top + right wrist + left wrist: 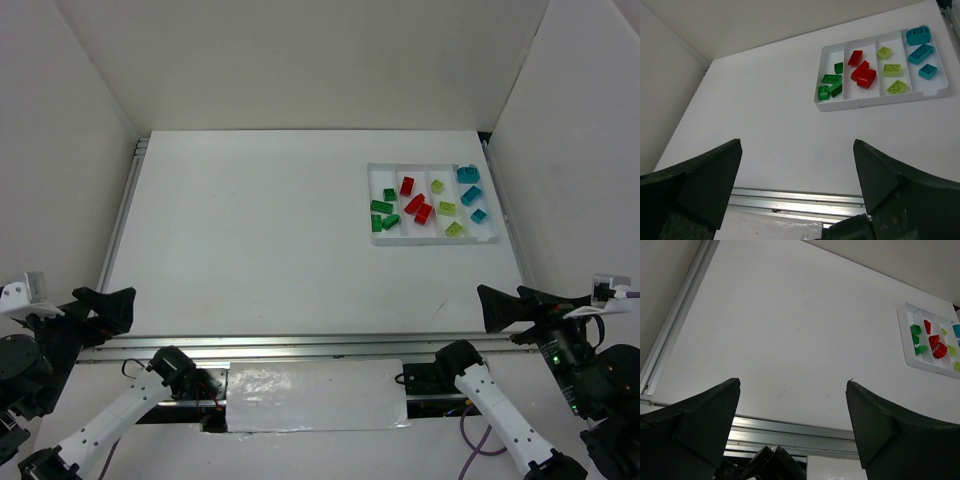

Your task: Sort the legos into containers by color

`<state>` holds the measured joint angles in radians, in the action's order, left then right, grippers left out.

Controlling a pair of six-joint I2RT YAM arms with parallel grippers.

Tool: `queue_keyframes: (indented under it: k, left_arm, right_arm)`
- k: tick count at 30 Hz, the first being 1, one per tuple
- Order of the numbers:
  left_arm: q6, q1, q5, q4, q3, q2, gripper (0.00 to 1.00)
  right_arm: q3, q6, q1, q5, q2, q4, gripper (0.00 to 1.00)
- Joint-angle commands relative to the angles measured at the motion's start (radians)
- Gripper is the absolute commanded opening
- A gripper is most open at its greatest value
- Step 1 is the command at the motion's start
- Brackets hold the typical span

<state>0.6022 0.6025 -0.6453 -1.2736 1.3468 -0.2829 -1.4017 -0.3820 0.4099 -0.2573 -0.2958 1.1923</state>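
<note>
my left gripper (792, 385) and right gripper (797, 145) hung wide open and empty at the white table's (250, 230) near edge. the right wrist view showed the whole white plastic four-compartment tray (875, 102), far right. it held the dark green bricks (831, 79), red bricks (862, 75), yellow-green bricks (891, 70) and teal-blue bricks (920, 52), one colour per compartment; the left wrist view cropped its teal end.

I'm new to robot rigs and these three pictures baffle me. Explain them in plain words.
Two robot arms sit at the near edge of a white table. One picture looks down from above and behind them; the other two come from a camera on each wrist, so the dark wedges are that arm's own fingers. The left gripper and right gripper are both open, holding nothing. At the table's far right lies a white tray with four compartments, one colour each: green bricks, red bricks, yellow-green bricks, teal bricks.
</note>
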Motion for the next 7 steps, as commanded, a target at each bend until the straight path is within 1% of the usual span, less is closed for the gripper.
queue_keyframes:
  k: [1, 7]
  left_arm:
    - [-0.021, -0.004, 0.006, 0.023, 0.000, 0.016, 1.00]
    - [-0.012, -0.003, -0.005, 0.016, -0.008, 0.007, 0.99]
  right_arm:
    - [-0.016, 0.018, 0.007, 0.016, 0.011, 0.006, 1.00]
    - [-0.008, 0.017, 0.006, 0.029, 0.010, 0.001, 1.00]
